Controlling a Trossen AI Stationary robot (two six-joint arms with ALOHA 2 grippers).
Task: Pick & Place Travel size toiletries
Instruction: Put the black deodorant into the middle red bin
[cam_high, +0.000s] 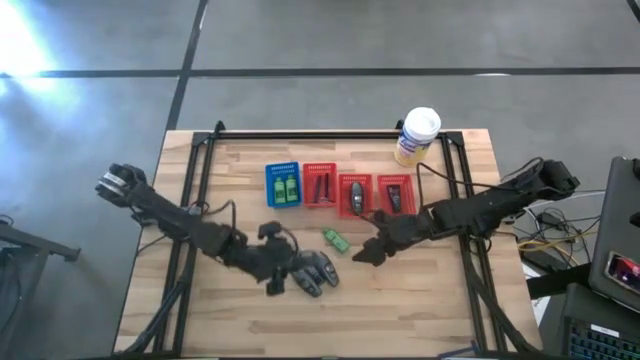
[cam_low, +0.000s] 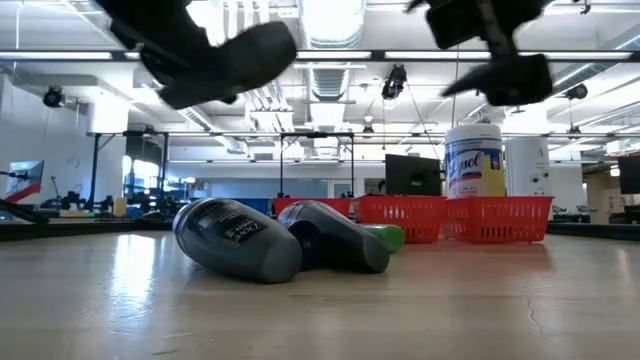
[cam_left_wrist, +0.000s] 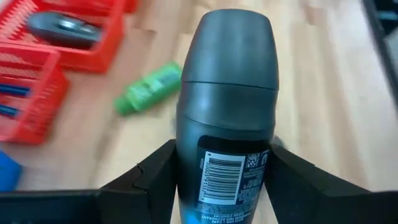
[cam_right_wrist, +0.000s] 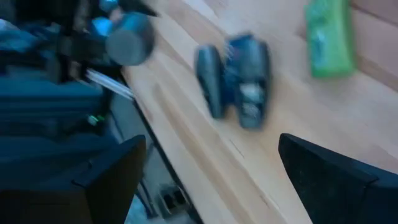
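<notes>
My left gripper (cam_high: 277, 276) hangs over the table's near middle, shut on a dark grey roll-on bottle (cam_left_wrist: 225, 93). Two more dark bottles (cam_high: 318, 272) lie on their sides side by side just right of it, and show as a pair (cam_low: 270, 240) in the low view. A small green bottle (cam_high: 335, 240) lies on the wood between them and the baskets. My right gripper (cam_high: 362, 252) hovers open to the right of the green bottle (cam_right_wrist: 328, 38) and touches nothing. My left gripper pinches the dark grey bottle by its lower body, at the barcode label (cam_left_wrist: 219, 180), one finger (cam_left_wrist: 146, 177) on each side. The bottle lies along the fingers with its rounded cap (cam_left_wrist: 233, 43) pointing away from the wrist. In the low view it is lifted clear (cam_low: 235, 55), nearly level.
A blue basket (cam_high: 283, 185) with green bottles and three red baskets (cam_high: 320, 186), (cam_high: 356, 193), (cam_high: 393, 192) with dark items stand in a row at mid-table. A yellow white-lidded canister (cam_high: 417, 135) stands at the far edge. Bare wood lies near the front edge (cam_high: 400, 310).
</notes>
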